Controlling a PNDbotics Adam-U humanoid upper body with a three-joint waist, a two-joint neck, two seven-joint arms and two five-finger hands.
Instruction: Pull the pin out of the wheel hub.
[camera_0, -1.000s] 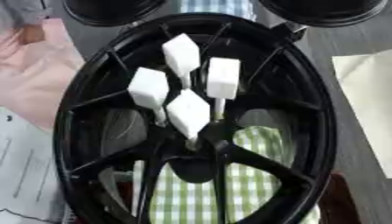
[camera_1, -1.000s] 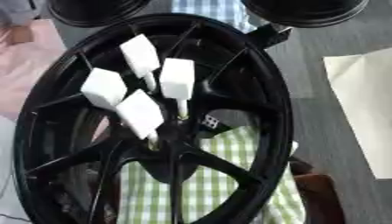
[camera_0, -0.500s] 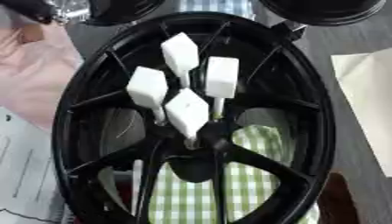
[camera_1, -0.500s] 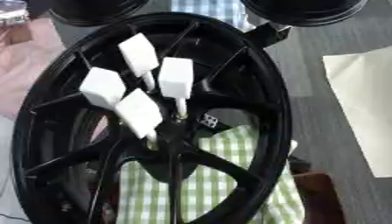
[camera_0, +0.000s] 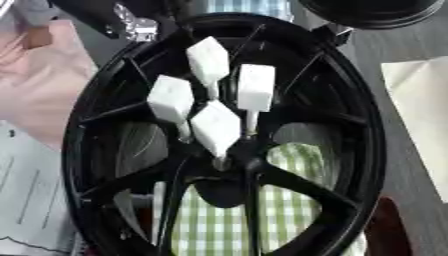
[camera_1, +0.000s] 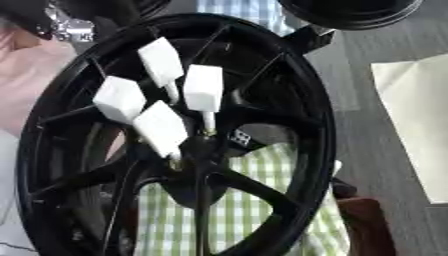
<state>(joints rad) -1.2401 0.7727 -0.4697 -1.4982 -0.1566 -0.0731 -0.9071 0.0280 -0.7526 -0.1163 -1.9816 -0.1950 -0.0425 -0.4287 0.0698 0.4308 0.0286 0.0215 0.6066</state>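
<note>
The black wheel hub (camera_0: 350, 150) lies roughly flat at the middle of the counter (camera_1: 359, 75), over a green checked cloth (camera_0: 219, 225), and fills most of both views. Four white block-headed pins (camera_0: 216, 126) sit close together in its centre, their thin stems running down into the dark boss where the spokes meet.

At the counter's far left corner a dark arm with silver joints comes in; this seems to be the left robot hand (camera_0: 118, 20), but I cannot tell how its fingers stand. The right robot hand is not in view.

The pins crowd one another, heads almost touching, so a reach for one could knock its neighbours askew. A sideways pull might jam the stem. The hub, if unsupported, could rock or tip as a pin resists.
</note>
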